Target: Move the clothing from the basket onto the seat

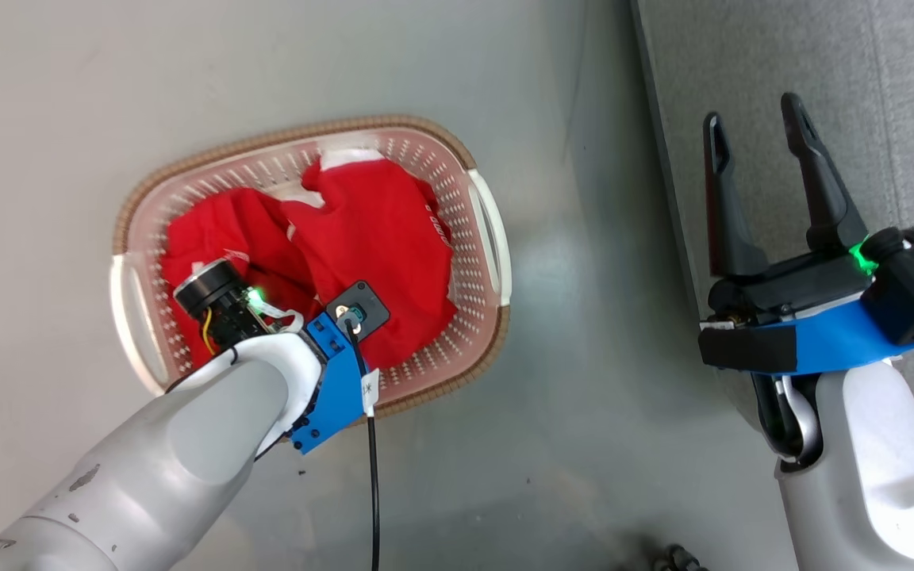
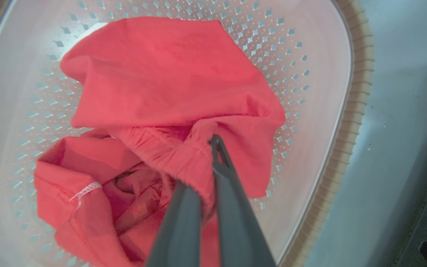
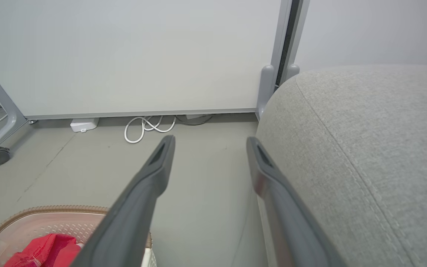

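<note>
Grey floor [image 1: 584, 357], left end effector [image 2: 215, 142] pinching red clothing [image 2: 161, 74], print [image 1: 439, 226] unreadable, right end effector [image 1: 754, 111] spread.

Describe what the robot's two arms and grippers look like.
The left forearm and right forearm wear smooth pale grey shells with blue wrist brackets and green lights. The left gripper and right gripper each have two long dark tapered fingers. A black cable runs from the left wrist.

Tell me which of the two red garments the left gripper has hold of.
The garment with the gathered hem: the left gripper is shut on that bunched edge. The other garment, with the white label, lies loose beside the fingers.
</note>
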Tool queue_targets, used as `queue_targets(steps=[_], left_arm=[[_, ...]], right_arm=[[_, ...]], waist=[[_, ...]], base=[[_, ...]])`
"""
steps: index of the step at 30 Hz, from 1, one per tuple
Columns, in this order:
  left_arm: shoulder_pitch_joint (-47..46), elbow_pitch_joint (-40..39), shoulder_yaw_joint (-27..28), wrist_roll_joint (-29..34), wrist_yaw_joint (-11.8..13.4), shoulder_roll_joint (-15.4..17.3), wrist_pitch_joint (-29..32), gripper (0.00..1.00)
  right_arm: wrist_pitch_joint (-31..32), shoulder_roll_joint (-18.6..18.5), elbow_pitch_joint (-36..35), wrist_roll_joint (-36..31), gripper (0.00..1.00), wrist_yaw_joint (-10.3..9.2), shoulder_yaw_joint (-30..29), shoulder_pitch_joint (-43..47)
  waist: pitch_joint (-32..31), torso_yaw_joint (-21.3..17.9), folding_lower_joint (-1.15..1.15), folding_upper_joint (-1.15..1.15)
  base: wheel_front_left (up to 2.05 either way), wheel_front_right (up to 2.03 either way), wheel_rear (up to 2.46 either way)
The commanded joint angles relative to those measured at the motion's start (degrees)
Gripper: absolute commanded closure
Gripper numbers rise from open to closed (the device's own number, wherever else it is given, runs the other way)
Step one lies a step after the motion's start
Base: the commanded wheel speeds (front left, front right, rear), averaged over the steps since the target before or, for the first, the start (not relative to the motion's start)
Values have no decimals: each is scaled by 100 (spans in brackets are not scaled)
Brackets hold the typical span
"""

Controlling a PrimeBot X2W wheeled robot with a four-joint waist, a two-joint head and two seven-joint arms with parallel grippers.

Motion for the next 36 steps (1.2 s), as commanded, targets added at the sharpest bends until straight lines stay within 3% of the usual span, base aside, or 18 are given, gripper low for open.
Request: queue_targets(steps=[1, 19, 26, 36], left_arm=[[30, -14, -11, -34, -6, -6, -54, 100], [198, 58, -11, -817, -6, -484, -2239, 100], [175, -145, 340, -1068, -6, -529, -2390, 100], [447, -876, 1347, -518, 14, -477, -2391, 100]], right_arm=[[-32, -16, 21, -9, 0, 0, -19, 71], [-32, -16, 438, -242, 0, 0, -238, 960], [-32, -16, 546, -242, 0, 0, -226, 1300], [-32, -16, 655, -99, 0, 0, -173, 1789]], waist=[[-243, 131, 0, 0], [-2236, 707, 0, 0], [-2913, 878, 0, 0], [-3727, 1007, 0, 0]], base=[[0, 0, 0], [0, 0, 0], [0, 0, 0], [0, 0, 0]])
